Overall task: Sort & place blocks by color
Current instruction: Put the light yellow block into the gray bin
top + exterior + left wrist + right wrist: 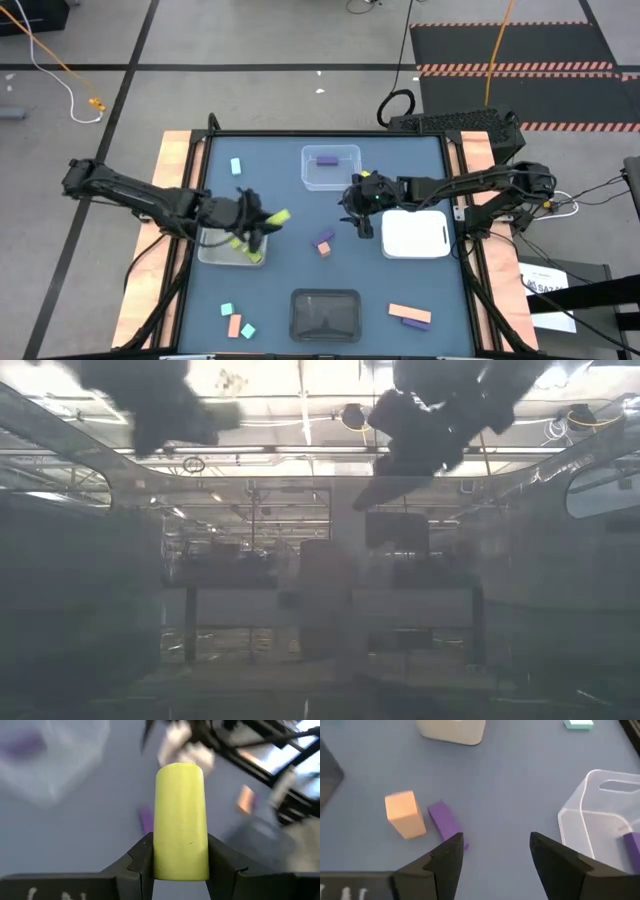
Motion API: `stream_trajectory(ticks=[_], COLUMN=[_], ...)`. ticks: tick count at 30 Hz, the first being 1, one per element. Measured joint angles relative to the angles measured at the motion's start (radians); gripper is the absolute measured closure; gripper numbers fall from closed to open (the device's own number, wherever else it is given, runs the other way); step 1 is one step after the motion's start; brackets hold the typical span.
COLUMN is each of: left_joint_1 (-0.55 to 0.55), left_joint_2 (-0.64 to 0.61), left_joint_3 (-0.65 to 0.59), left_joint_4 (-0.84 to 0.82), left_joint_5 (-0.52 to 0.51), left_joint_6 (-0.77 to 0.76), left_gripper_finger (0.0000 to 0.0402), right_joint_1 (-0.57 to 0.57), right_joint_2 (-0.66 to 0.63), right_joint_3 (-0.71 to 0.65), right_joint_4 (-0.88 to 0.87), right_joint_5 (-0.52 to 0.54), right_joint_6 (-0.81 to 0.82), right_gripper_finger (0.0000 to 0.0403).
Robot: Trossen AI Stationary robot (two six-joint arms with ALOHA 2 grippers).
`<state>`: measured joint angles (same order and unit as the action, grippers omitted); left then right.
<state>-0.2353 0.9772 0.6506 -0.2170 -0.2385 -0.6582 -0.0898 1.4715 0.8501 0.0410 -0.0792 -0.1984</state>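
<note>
The right pincer (495, 852) gapes empty above a purple block (445, 822) beside an orange block (405, 813).

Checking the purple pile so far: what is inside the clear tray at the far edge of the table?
One purple bar lies in the clear tray. Nothing else shows inside it. The right hand hovers open nearby, covering its near right corner.

Two dark, jointed arms with black cabling along their links; each ends in matte black, wedge-shaped fingers (447, 857) (faint white lettering marks the wrist housings).

Four trays (330, 180), about a dozen blocks (326, 239).
</note>
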Motion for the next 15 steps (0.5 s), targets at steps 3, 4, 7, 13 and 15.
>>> stream_trajectory(ticks=[3, 4, 7, 13, 15], left_joint_1=[-0.038, -0.056, -0.095, -0.127, -0.127], left_joint_2=[-0.082, -0.097, -0.101, -0.023, 0.005], left_joint_3=[0.001, 0.001, 0.001, 0.0, 0.0], left_joint_4=[-0.208, -0.288, -0.503, -0.761, -0.768], left_joint_5=[0.068, 0.07, 0.069, 0.112, 0.149], left_joint_6=[-0.231, -0.324, -0.556, -0.765, -0.768], left_gripper_finger=[0.0277, 0.0277, 0.0277, 0.0277, 0.0277], right_joint_1=[0.0, 0.0, 0.0, 0.028, 0.045], right_joint_2=[0.0, 0.0, 0.0, 0.0, 0.0], right_joint_3=[-0.072, -0.096, -0.171, -0.245, -0.245], right_joint_4=[0.117, 0.165, 0.32, 0.486, 0.483], right_joint_5=[0.0, 0.0, 0.0, 0.0, 0.0], right_joint_6=[-0.061, -0.078, -0.1, -0.097, -0.098], right_gripper_finger=[0.0189, 0.0189, 0.0191, 0.0191, 0.0191])
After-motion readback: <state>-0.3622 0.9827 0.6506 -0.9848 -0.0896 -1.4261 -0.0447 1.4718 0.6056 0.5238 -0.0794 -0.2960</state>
